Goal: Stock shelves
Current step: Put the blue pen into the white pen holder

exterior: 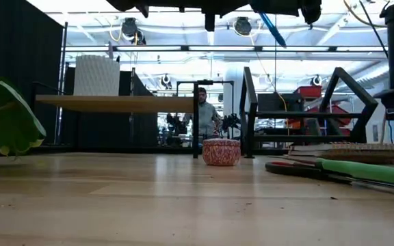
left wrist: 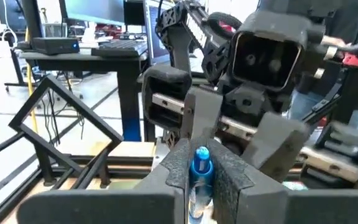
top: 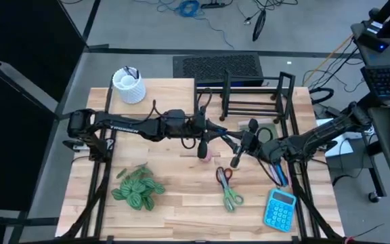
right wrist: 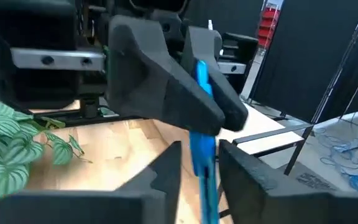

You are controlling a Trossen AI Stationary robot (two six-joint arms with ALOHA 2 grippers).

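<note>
While both arms meet above the table's middle, the left gripper (left wrist: 201, 171) clamps narrow on a blue pen (left wrist: 201, 163), and the right gripper (right wrist: 199, 163) has its fingers close on the same pen (right wrist: 202, 146). Pale-wood flat-topped riser shelf (top: 161, 91) sits at the far left edge, a white textured cup (top: 128, 86) on top. Black wire-frame rack (top: 252, 95) stands just beside it, far right. On the table: green leafy plant (top: 137, 188), scissors (top: 228, 188), blue calculator (top: 279, 208), small pink patterned bowl (exterior: 221, 152).

Pale matt wood table (top: 181, 203); black metal wire rack (top: 252, 95).
</note>
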